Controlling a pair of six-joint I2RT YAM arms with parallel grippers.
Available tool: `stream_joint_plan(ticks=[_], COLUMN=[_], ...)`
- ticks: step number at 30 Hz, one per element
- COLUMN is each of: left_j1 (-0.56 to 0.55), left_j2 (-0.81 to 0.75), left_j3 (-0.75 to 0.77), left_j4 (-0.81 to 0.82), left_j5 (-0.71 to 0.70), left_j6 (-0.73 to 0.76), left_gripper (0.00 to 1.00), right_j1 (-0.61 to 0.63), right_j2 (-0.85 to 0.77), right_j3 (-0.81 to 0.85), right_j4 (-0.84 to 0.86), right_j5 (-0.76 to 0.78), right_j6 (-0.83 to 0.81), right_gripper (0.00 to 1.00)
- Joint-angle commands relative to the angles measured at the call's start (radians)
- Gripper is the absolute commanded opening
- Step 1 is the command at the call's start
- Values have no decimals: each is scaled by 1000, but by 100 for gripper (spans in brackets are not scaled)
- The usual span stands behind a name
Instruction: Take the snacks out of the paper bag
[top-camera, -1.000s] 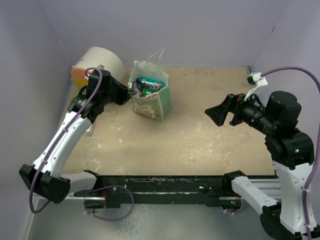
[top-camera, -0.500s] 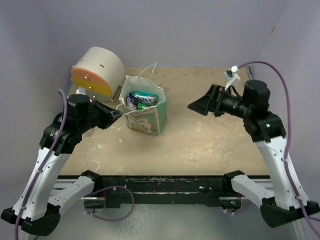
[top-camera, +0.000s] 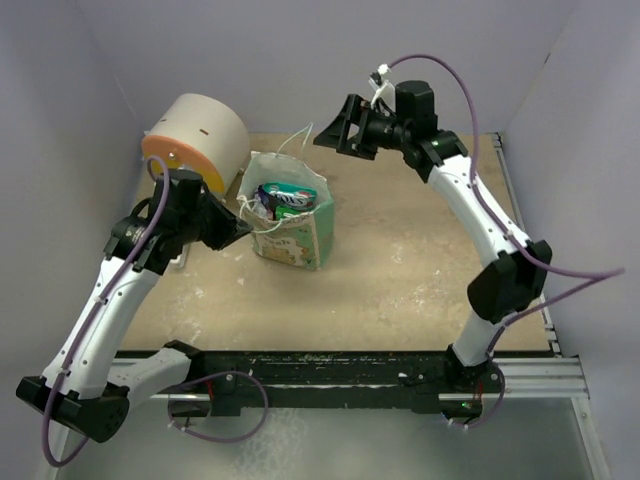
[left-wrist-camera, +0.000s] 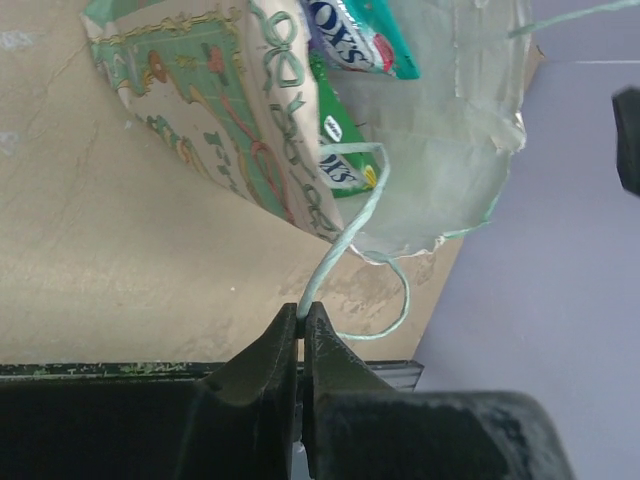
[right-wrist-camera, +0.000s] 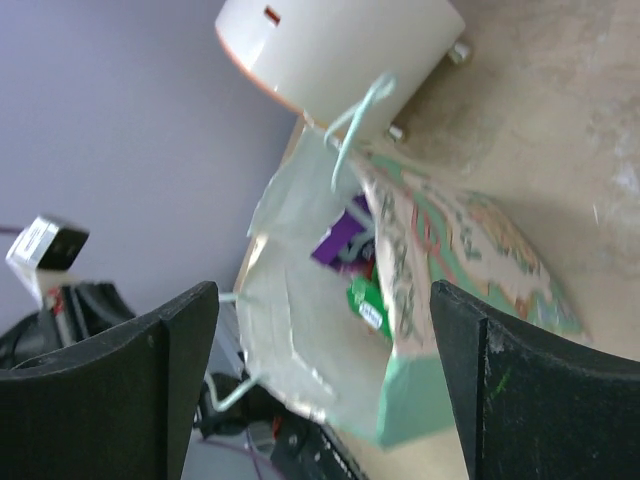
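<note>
Seeming light and slippery, snacks (top-camera: 286, 197) want an edge pinch from open right end effector (top-camera: 328, 128); left end effector (left-wrist-camera: 302, 318) clamps paper bag (top-camera: 298, 238)'s string handle (left-wrist-camera: 345, 225).

Tan table (top-camera: 400, 260) bears paper bag (top-camera: 295, 238) and cream cylinder (top-camera: 205, 130)

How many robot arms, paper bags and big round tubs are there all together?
White-and-black robot arms: 2, the left arm and the right arm
Small green paper bag with string handles: 1
Big cream cylinder tub with an orange face: 1
Total: 4
</note>
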Motion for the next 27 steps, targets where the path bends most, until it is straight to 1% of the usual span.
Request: stream_joint_plan(ticks=[1,4,6,8,10,11,14,16,17,19,22,27], left_j1=[8,14,31,48,61,68,84,91,94,107,124,133], left_j2=[18,32,38,46,52,54,65,79,88,110,139,189], left_j3=[80,81,81,84,89,90,116,147,167,216,288,334], left_j4=[62,72,75,72,64,64,54,42,29,-16,-70,-59], left_j5=[56,78,101,117,121,128,134,119,104,78,39,52], left_j6=[81,127,161,192,208,214,236,253,259,272,317,350], left_gripper=[3,2,2,0,0,0,0,0,0,0,0,0], right_j1=[17,40,45,53,66,75,84,76,66,47,29,15], right_j2=[130,229,274,308,341,355,367,355,341,294,177,25], right_j3=[167,258,284,304,325,330,353,357,357,334,225,111], right_j4=[102,105,137,190,225,246,234,194,155,83,79,-29], right_j5=[-7,-10,-25,-55,-81,-94,-78,-33,2,68,128,221], right_j6=[32,29,52,77,99,110,115,97,87,69,49,5], right_gripper=[87,82,74,64,59,54,31,7,0,0,0,0])
